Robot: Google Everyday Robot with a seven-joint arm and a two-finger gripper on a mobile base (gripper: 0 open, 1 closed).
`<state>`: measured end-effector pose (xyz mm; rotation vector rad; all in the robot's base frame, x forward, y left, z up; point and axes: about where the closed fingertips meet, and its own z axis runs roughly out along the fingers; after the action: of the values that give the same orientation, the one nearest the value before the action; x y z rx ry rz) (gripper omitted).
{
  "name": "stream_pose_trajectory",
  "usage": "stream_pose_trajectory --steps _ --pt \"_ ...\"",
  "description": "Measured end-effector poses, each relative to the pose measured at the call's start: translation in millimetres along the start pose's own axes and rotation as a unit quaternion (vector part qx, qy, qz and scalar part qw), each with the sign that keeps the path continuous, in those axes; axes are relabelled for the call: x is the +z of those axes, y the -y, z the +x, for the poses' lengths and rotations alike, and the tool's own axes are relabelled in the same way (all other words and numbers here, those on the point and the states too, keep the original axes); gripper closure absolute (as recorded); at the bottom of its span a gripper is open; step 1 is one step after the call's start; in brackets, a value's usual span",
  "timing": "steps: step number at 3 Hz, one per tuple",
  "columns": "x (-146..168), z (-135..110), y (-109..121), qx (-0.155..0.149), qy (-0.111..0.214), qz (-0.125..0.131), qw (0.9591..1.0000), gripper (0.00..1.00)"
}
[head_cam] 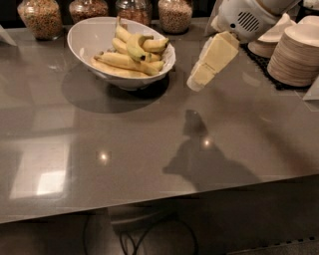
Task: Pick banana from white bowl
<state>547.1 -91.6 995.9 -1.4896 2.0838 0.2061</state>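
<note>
The white bowl [87, 37] stands at the back left of the grey table, deep and glossy with a flaring rim. Several bananas lie in it. The banana [134, 48], short, strongly curved and greener-yellow with a dark tip, lies on top of the longer pale ones. My gripper [198, 81], cream-coloured on a white arm, hangs above the table just right of the bowl, tilted down and to the left. It is apart from the bowl and touches nothing. Its shadow falls on the table in front of it.
Several glass jars [175, 15] of grains line the back edge behind the bowl. A stack of small cream bowls [296, 55] stands on a dark mat at the right, with more dishes [271, 35] behind. The table's front edge runs across the lower part, with cables [129, 239] under it.
</note>
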Motion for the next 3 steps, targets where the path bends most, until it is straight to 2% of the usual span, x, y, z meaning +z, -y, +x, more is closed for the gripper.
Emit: stream_pose_trajectory --steps 1,2,3 --pt "0 0 0 0.000 0.000 0.000 1.0000 0.00" --pt "13 -32 17 -0.001 0.041 0.020 0.9989 0.00" --pt "31 -77 41 0.003 0.091 0.042 0.9950 0.00"
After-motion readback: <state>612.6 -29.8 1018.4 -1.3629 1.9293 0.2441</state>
